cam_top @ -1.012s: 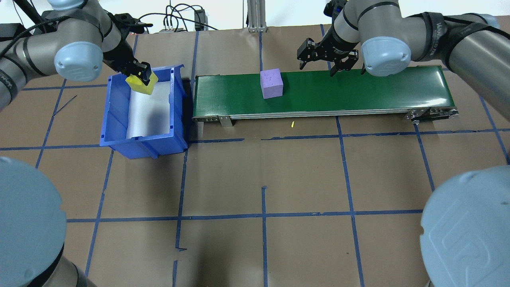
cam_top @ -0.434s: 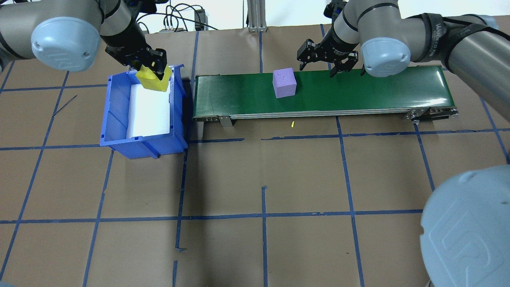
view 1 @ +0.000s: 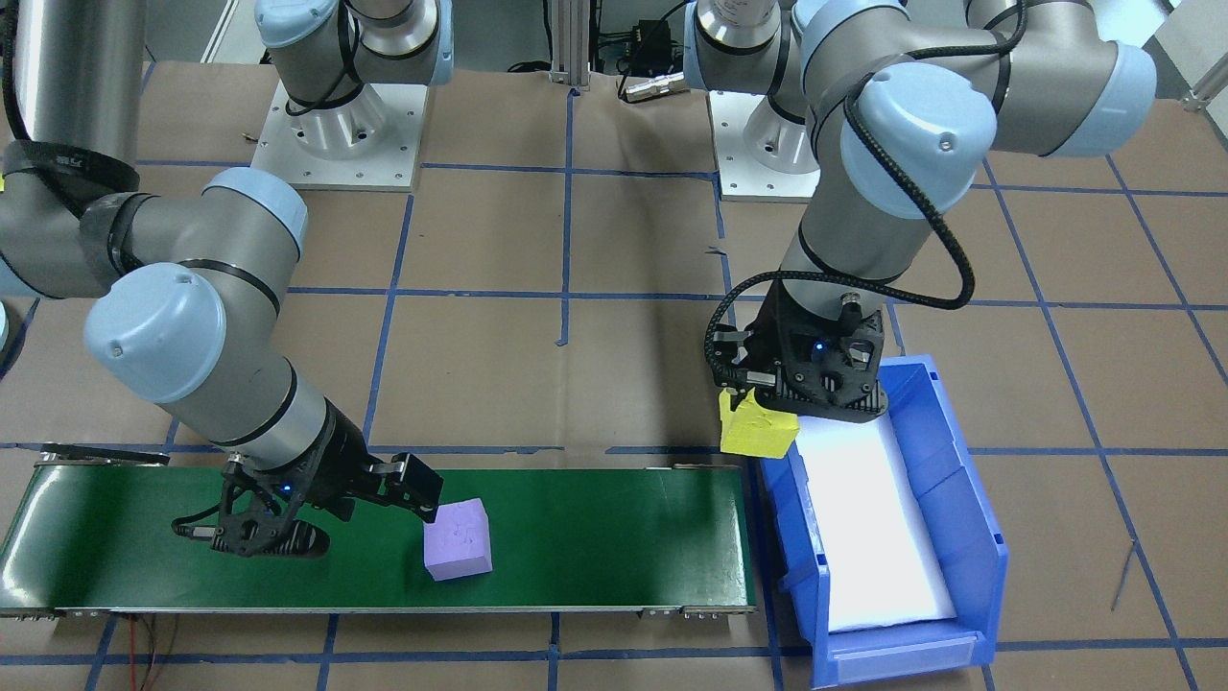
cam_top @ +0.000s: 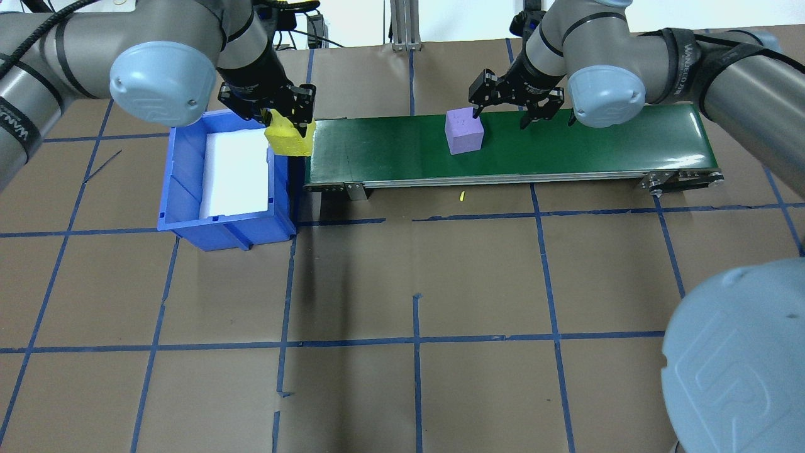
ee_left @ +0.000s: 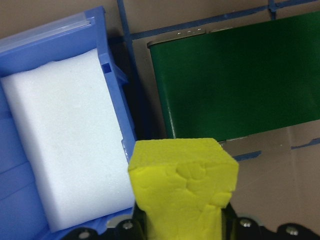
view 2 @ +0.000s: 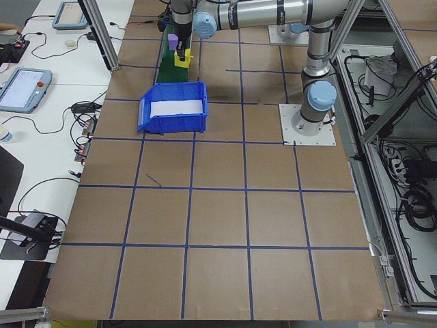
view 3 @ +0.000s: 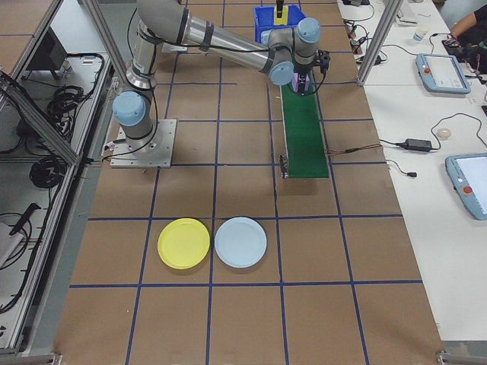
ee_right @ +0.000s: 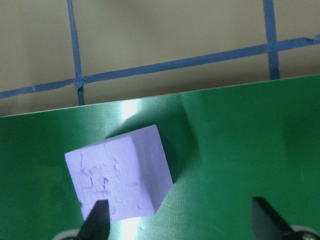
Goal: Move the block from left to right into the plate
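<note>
Brown paper covers the table [cam_top: 415, 390]. Left gripper [cam_top: 286, 119] squeezes a yellow block [cam_top: 288, 139] over the belt's [cam_top: 566, 148] left end; it should lower next. Right gripper [cam_top: 506, 116], fingers spread, waits by the purple block [cam_top: 464, 131].

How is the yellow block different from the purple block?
The yellow block is held up in the left claw, over the blue bin's edge; the purple block sits on the green belt. Only the yellow one is gripped; the right claw is open by the purple one. Both look like foam cubes.
</note>
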Motion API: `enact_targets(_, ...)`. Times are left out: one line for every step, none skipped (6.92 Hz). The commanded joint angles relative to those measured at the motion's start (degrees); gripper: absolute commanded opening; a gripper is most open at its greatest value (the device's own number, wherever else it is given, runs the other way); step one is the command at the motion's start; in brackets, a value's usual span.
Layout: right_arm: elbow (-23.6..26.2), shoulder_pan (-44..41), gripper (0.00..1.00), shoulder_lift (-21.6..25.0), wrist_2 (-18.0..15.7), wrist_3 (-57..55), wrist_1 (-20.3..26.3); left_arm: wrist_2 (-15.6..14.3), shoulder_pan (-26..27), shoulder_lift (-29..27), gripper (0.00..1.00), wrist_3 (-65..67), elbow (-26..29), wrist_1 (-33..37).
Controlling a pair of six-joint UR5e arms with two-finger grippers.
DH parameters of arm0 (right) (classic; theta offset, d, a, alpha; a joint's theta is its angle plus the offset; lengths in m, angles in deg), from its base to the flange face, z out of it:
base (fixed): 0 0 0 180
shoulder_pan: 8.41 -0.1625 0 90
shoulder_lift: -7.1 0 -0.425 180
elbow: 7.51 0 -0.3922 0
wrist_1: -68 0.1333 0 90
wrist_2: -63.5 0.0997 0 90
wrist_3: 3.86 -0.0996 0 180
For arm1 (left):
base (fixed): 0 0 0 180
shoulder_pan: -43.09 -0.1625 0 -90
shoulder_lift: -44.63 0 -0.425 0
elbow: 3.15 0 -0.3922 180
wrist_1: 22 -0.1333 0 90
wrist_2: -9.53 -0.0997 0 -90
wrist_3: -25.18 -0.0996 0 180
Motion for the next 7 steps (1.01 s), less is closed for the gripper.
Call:
enact_targets(-0.04, -0.02, 1.0, -0.25, 0.07, 0.12, -0.06, 2.62, 1.24, -6.27, 0.43, 4.2, 0.4, -8.72)
enact_targets(-0.13, -0.02, 1.0, -0.34, 0.07, 0.3, -0.06, 2.64, 1.68, -8.22, 0.44, 4.22, 0.48, -11.47)
enact_targets(-0.22, -0.02, 1.0, -0.95, 0.07, 0.73, -0.14, 2.64, 1.68, -8.77, 0.45, 4.57, 0.57, -11.5)
enact_targets(-0.39, -0.02, 1.0, -1.39, 0.07, 3.43, -0.15, 2.29, 1.77, -10.34, 0.45, 4.92, 0.14, -11.93)
enact_targets(-0.57, 0.07, 1.0, -1.57, -0.02, 4.77, -0.15, 2.55, 1.77, -11.57, 0.47, 4.92, 0.22, -14.2)
enact_targets(-0.92, 0.07, 1.0, -2.18, -0.02, 6.87, -0.15, 2.29, 1.77, -12.19, 0.6, 4.92, -0.39, -14.57)
enact_targets(-0.66, 0.07, 0.99, -2.45, -0.19, 9.06, -0.41, 2.55, 1.77, -13.07, 0.74, 5.1, -0.57, -16.4)
